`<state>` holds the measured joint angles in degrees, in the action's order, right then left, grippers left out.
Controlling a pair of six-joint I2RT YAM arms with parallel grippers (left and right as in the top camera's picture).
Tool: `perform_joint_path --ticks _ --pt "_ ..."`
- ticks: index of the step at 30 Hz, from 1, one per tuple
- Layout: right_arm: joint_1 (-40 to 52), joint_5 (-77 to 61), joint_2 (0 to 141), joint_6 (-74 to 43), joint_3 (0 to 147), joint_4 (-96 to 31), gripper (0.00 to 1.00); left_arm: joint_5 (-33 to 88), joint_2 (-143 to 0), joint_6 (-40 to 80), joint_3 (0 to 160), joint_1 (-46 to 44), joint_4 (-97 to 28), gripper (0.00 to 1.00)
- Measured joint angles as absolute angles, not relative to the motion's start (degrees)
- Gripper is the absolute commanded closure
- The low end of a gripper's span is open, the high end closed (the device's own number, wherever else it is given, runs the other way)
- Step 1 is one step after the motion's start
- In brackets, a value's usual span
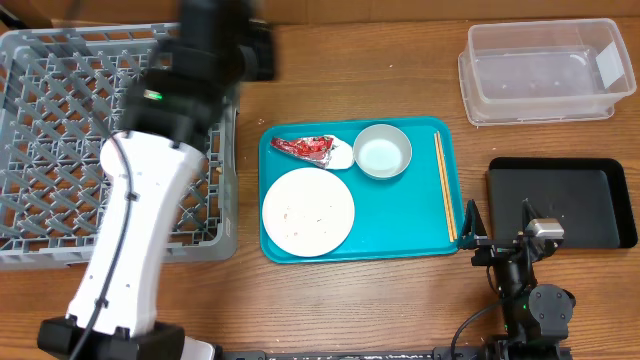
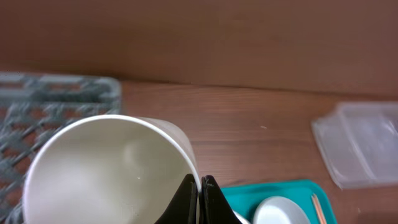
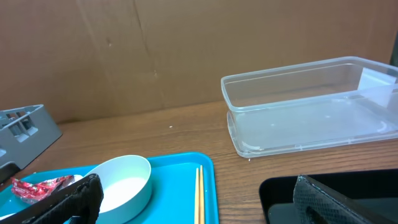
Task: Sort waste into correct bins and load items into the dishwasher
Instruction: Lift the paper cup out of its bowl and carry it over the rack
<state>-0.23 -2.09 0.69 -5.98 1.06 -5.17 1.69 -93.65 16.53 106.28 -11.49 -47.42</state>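
My left gripper is shut on the rim of the small white cup, held tilted above the right edge of the grey dish rack. On the teal serving tray lie the large white plate with a few food grains, the small pale bowl, and the red foil wrapper with a white napkin wad. My right gripper is open and empty between the teal tray and the black tray. The metal bowl is out of view.
Wooden chopsticks lie along the teal tray's right side. The clear plastic tub stands at the back right. A brown cardboard wall runs along the table's far edge. My left arm covers the rack's right part in the overhead view.
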Motion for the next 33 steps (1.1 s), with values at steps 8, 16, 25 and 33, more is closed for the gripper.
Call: perform_joint_path --ticks 8,16,25,33 --pt "-0.2 -2.1 0.7 -6.0 1.1 -5.2 0.00 38.9 -103.9 18.5 106.1 14.8 -41.7 0.96" --pt "-0.2 -2.1 0.7 -6.0 1.1 -5.2 0.00 70.1 -118.6 19.9 106.1 28.5 -35.6 0.96" --pt "-0.2 -2.1 0.7 -6.0 1.1 -5.2 0.00 85.6 -132.4 22.6 106.0 33.0 -36.2 0.96" --pt "-0.2 -2.1 0.7 -6.0 1.1 -5.1 0.00 88.2 -135.0 23.9 106.0 34.0 -35.9 0.91"
